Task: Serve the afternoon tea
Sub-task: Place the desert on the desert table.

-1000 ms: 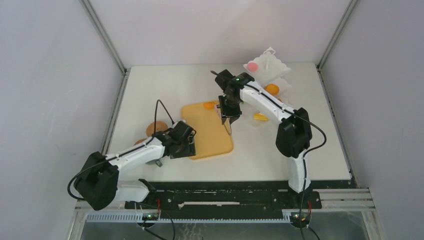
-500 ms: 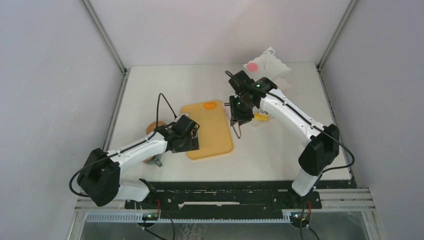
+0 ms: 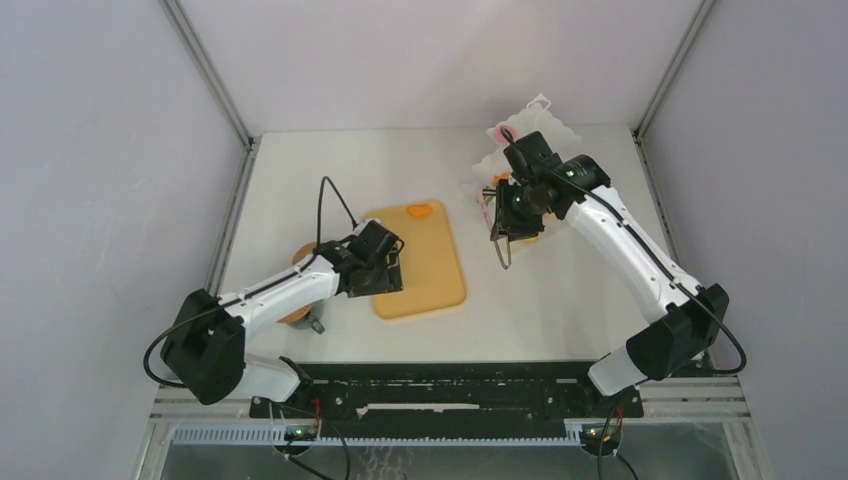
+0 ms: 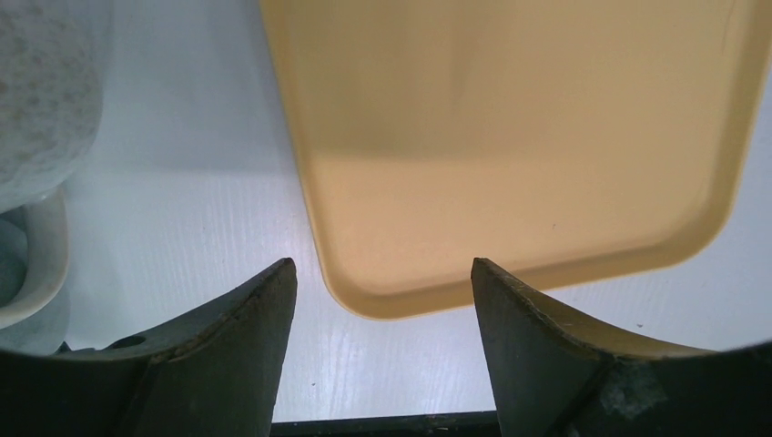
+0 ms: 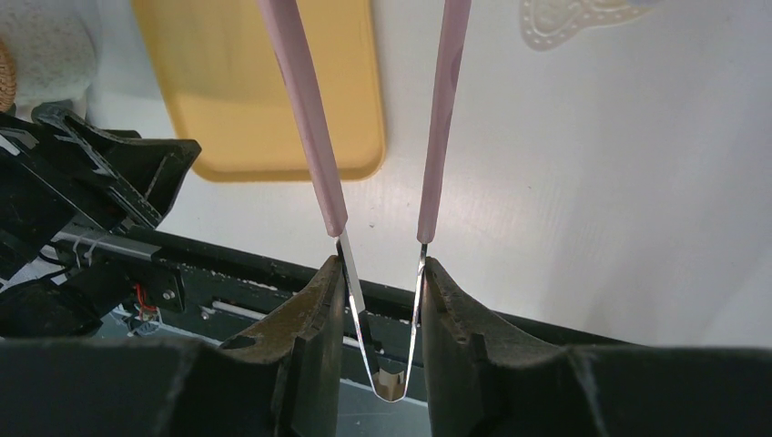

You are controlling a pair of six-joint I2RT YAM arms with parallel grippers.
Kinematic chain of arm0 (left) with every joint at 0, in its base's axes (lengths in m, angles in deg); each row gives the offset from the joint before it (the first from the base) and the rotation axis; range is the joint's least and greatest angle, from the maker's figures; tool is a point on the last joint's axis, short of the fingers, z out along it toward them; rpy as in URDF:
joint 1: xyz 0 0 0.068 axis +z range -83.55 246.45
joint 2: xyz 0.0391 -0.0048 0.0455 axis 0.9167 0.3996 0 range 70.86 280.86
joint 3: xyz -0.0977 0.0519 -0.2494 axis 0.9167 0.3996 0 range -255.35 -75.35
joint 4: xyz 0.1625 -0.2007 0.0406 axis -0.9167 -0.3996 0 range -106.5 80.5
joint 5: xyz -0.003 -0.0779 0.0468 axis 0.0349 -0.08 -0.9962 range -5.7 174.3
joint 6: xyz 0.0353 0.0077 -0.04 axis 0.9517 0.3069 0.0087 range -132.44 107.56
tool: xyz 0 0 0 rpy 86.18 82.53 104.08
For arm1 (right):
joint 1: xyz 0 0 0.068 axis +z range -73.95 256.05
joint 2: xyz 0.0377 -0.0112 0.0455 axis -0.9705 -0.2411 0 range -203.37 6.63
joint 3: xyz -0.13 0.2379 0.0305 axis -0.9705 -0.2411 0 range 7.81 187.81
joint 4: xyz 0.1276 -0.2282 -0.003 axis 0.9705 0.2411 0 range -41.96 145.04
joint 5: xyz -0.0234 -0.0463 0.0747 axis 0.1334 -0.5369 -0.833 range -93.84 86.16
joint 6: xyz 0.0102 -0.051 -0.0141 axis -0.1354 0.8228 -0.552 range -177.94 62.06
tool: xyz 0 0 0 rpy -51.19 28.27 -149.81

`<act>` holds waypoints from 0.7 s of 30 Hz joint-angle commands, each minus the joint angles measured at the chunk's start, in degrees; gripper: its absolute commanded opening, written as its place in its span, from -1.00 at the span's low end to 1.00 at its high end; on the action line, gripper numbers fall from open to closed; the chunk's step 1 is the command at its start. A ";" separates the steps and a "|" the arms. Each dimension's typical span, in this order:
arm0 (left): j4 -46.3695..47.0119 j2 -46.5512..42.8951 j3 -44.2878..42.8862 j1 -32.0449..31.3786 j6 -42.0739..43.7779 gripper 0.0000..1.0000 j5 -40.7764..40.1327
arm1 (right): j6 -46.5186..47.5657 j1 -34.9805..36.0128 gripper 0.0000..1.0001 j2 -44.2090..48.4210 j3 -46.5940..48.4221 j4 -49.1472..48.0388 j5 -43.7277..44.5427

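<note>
Two pincers: the right pincer [image 5: 382,273] clamps pink tongs [image 5: 309,137], presumably as a serving tool; the left pincer [image 4: 382,269], apart, hovers over the tan board [image 4: 510,137] corner.

- Even, diffuse light fills the top view; the white worktop [image 3: 330,180] reads bright, with only soft, faint shadows.
- Left wrist view: a soft-edged shadow darkens the far half of the tan board [image 4: 510,237]; the mug [image 4: 41,100] at left is blurred.
- Right wrist view: the worktop washes out pale at right, and steel ends glint on the tongs [image 5: 314,137].
</note>
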 commanded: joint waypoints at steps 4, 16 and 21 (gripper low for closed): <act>-0.11 1.52 -4.91 -0.39 1.69 0.51 -1.25 | 2.16 -1.40 -0.61 5.39 3.56 3.93 0.41; 0.91 3.23 -6.12 -0.38 2.49 0.50 -0.77 | 2.40 -2.68 -0.61 5.57 16.96 13.46 3.39; 1.37 3.68 -6.70 -0.39 2.94 0.50 -0.48 | 3.01 -6.02 -0.62 5.12 19.88 14.66 4.24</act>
